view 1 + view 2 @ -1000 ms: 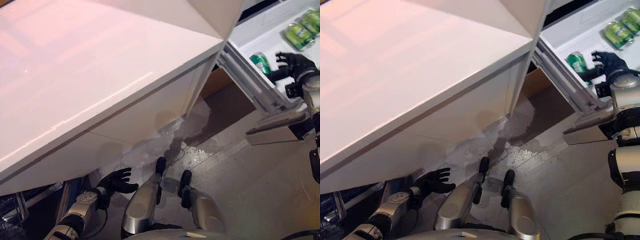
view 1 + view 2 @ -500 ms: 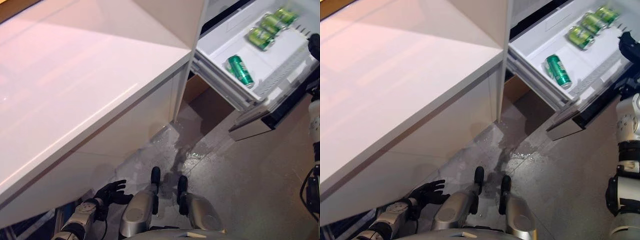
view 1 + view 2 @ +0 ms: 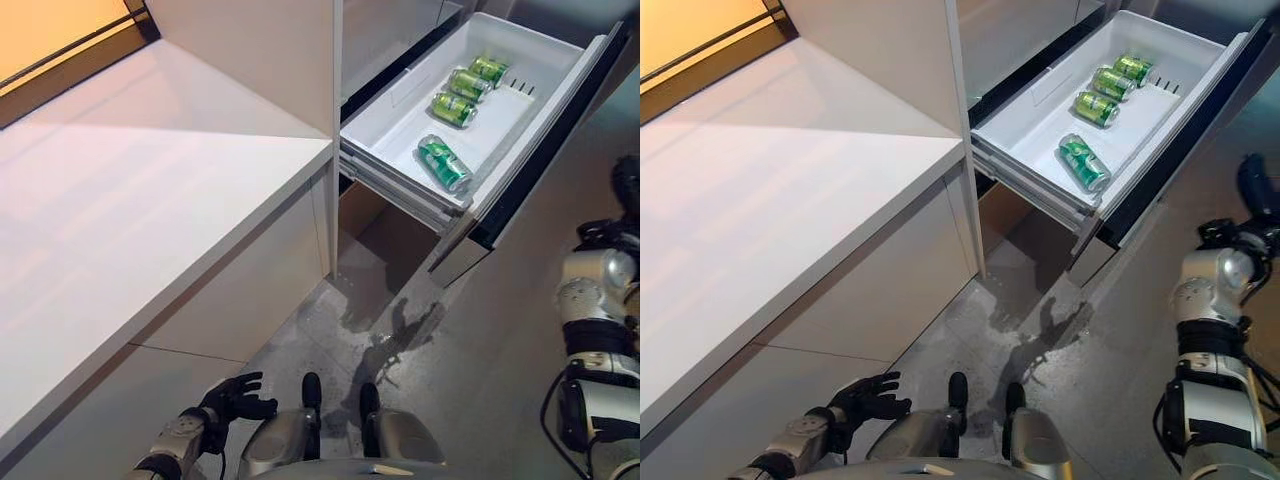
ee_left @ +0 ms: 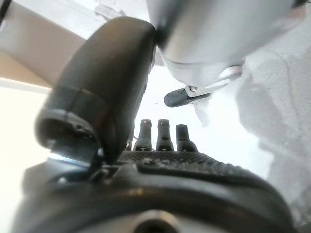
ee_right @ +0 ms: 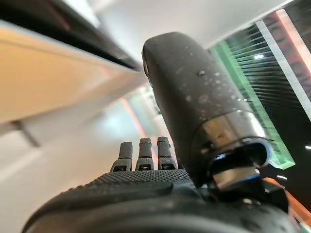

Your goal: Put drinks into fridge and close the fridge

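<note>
The fridge's bottom drawer (image 3: 398,112) stands pulled out, a white bin with a dark front panel (image 3: 545,135). Several green drink cans lie on their sides in it. One can (image 3: 443,162) rests near the front and the others (image 3: 1112,82) sit in a row toward the back. My right hand (image 3: 1258,183) hangs outside the drawer, to the right of its front panel, open and empty. In the right wrist view its fingers (image 5: 140,154) are straight. My left hand (image 3: 236,397) is low beside the cabinet, fingers spread, holding nothing (image 4: 163,136).
A long white counter (image 3: 150,230) runs along the left, with white cabinet fronts (image 3: 250,290) below it. A tall white panel (image 3: 260,60) stands between counter and fridge. The grey floor (image 3: 500,340) in front of the drawer has a shiny patch (image 3: 375,335).
The camera has shifted, so the whole drawer now shows. My right hand has drawn back from the can in the drawer to outside the front panel. The left hand stays low.
</note>
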Robot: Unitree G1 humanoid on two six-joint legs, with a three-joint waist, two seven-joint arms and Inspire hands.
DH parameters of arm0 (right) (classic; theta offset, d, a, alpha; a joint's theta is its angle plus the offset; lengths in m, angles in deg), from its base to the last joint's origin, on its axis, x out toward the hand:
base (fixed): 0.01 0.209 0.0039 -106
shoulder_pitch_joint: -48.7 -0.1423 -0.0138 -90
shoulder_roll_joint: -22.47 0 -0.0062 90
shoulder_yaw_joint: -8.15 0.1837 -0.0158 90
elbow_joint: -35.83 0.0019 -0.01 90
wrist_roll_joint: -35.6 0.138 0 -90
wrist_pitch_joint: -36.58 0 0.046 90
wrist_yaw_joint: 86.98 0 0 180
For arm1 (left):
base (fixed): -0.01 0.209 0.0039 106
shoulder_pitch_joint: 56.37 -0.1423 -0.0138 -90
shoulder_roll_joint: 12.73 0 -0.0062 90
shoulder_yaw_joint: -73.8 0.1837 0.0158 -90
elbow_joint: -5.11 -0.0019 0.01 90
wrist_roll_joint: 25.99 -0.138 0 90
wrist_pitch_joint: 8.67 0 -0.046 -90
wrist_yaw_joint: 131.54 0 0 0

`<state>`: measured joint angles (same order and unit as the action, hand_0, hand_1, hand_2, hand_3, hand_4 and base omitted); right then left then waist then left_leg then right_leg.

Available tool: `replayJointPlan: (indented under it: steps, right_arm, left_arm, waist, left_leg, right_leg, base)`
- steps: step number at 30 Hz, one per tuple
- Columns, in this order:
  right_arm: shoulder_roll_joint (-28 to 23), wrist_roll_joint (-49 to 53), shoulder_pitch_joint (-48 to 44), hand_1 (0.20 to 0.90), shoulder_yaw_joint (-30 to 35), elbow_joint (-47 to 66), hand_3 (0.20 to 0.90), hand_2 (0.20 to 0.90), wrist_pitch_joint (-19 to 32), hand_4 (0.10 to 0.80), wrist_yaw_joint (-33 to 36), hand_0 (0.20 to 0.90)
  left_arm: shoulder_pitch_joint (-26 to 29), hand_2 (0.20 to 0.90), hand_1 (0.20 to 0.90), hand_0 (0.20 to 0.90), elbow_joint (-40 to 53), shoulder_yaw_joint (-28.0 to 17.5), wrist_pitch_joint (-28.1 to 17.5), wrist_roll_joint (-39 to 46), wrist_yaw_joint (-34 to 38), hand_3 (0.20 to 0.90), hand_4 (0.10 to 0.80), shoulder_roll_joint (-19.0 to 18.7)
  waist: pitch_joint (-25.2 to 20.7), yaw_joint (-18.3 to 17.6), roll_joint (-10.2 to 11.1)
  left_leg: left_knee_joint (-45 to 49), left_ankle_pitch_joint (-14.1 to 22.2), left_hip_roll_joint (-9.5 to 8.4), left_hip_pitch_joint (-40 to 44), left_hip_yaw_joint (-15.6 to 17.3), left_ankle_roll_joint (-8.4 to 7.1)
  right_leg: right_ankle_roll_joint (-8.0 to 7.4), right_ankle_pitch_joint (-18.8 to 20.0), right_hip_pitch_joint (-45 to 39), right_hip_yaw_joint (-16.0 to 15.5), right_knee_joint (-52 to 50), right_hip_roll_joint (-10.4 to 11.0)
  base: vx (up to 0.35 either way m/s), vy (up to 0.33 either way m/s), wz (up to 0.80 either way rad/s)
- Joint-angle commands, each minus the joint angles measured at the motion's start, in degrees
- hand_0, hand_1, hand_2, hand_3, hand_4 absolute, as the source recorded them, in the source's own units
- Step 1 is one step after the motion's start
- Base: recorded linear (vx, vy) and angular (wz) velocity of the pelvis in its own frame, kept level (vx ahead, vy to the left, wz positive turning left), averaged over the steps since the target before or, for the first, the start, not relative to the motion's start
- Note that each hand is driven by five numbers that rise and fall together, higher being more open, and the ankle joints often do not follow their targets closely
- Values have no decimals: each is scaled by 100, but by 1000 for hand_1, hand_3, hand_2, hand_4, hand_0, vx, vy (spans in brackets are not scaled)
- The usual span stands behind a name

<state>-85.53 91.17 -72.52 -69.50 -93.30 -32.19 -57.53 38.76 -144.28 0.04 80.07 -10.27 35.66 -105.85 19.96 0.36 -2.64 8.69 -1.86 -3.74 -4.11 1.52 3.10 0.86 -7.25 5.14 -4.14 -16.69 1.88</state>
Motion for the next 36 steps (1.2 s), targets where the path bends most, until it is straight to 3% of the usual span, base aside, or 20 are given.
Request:
replayJointPlan:
  steps: [1,10,17,26,36]
  right_arm:
    - [-444,-108,-532,900,-160,552,900,900,474,800,-574,900]
    - [-546,244,-1366,900,-708,191,900,900,138,800,-1203,900]
    - [-491,719,-1946,900,-1184,17,900,900,-180,800,-2034,900]
    - [-341,633,-2687,900,-1929,-112,900,900,-598,800,-2753,900]
    - [-215,495,-2995,900,-2349,-333,900,900,-746,800,-3082,900]
  left_arm:
    - [-94,900,900,900,192,246,-8,91,104,900,800,11]
    - [-109,900,900,900,514,184,-125,454,608,900,800,1]
    - [-186,900,900,900,574,66,-195,527,706,900,800,7]
    - [-225,900,900,900,684,119,-342,583,571,900,800,21]
    - [-336,900,900,900,632,188,-483,399,459,900,800,-64]
  waist:
    - [180,296,18]
    - [672,595,-117]
    - [833,839,-180]
    - [905,1112,-250]
    - [896,1327,-237]
  left_leg:
    - [1833,1523,-291,-793,-24,384]
    - [3179,2049,-548,-1794,-168,500]
    - [3348,1959,-672,-2131,-308,501]
    - [3083,1673,-744,-2214,-468,410]
    - [2346,1340,-683,-1848,-704,331]
  right_leg:
    - [-27,-453,716,-300,-1402,384]
    - [246,-1082,1771,-322,-2995,443]
    - [362,-1198,2139,-402,-3380,466]
    - [369,-1163,2233,-548,-3375,561]
    - [211,-954,1853,-682,-2835,668]
  base:
    - [-169,-12,24]
    - [-66,30,17]
    - [-31,44,11]
    - [-2,43,5]
    - [48,13,7]
